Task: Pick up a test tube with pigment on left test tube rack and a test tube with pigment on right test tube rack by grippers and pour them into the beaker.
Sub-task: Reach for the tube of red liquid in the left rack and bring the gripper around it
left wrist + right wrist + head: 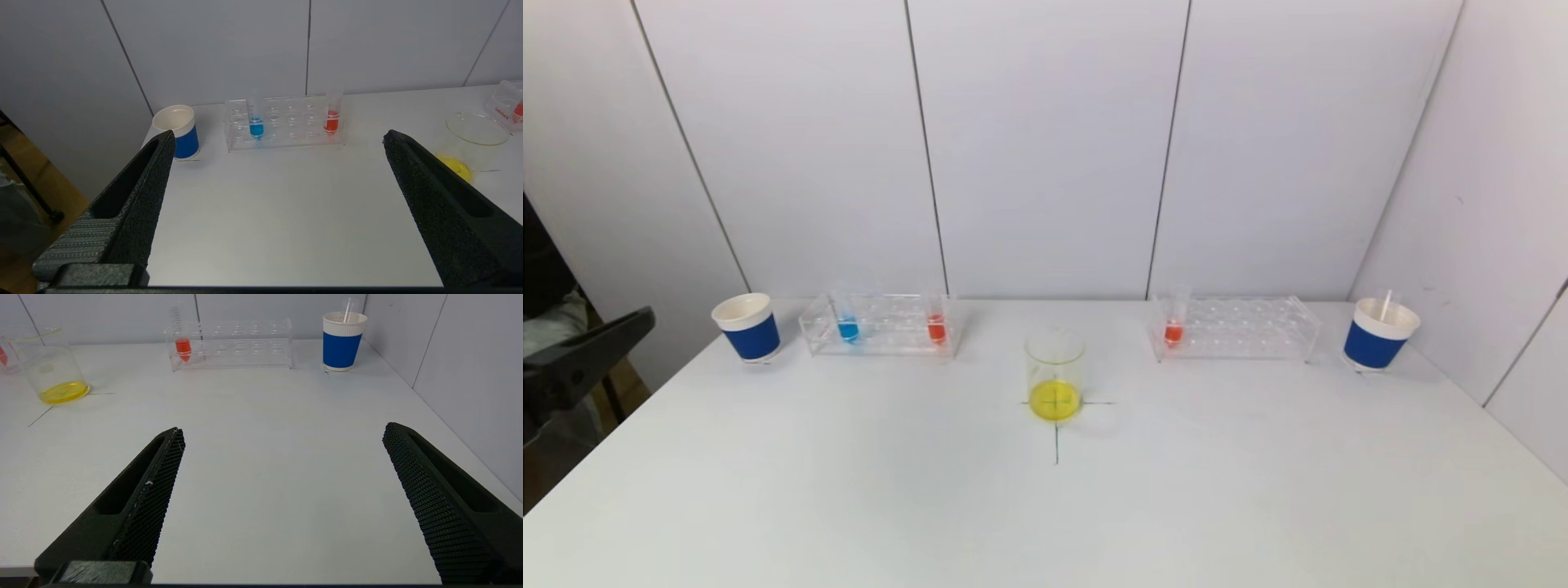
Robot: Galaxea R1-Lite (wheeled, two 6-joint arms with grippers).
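The left clear rack (882,327) holds a blue-pigment tube (847,325) and a red-pigment tube (936,324); both show in the left wrist view, blue (256,124) and red (331,121). The right rack (1241,328) holds one red-pigment tube (1174,327), which also shows in the right wrist view (183,347). The beaker (1054,376) with yellow liquid stands between the racks on a cross mark. My left gripper (278,139) is open and empty, near the table's left edge, well short of the left rack. My right gripper (282,430) is open and empty over the table's near right part.
A blue-and-white paper cup (747,327) stands left of the left rack. Another one (1379,333), with a thin stick in it, stands right of the right rack. White walls close the back and right side. The table's left edge drops off beside my left gripper.
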